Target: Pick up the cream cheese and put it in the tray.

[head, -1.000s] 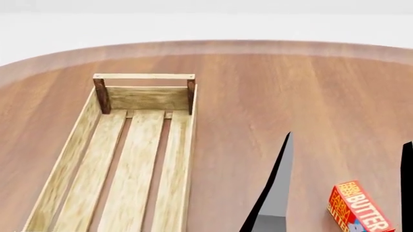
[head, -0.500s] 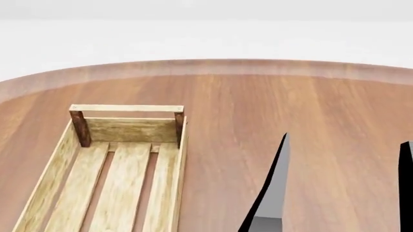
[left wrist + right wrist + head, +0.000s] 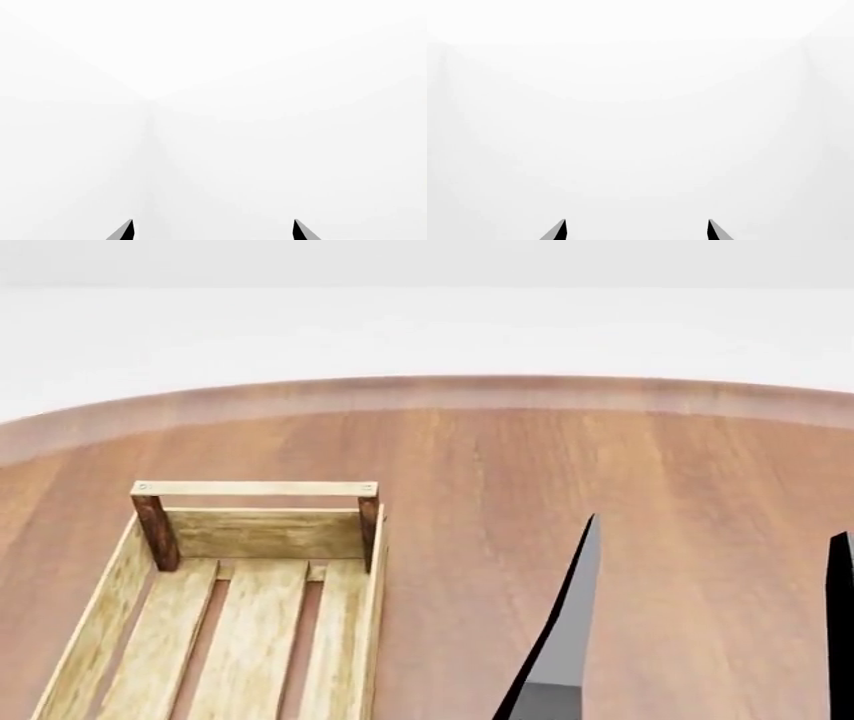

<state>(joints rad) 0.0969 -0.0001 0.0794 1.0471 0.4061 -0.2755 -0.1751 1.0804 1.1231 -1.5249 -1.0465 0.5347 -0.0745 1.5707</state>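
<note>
The cream cheese is out of view in every frame. The tray (image 3: 254,489), a long light-wood slatted crate with brown corner posts, lies empty on the left of the wooden table in the head view. My right gripper (image 3: 718,527) shows as two dark fingers far apart at the lower right, open and empty, to the right of the tray. In the right wrist view the gripper (image 3: 636,227) faces only blank white, tips apart. My left gripper (image 3: 213,227) is open too, with only blank white before it; it does not show in the head view.
The round wooden table (image 3: 534,460) reaches to its far curved edge (image 3: 441,390), with white background beyond. No other groceries are in view.
The head view has tilted upward: the tray and table edge sit lower in the picture, and the red-orange butter box has dropped out of view at the lower right. The grippers stay open.
</note>
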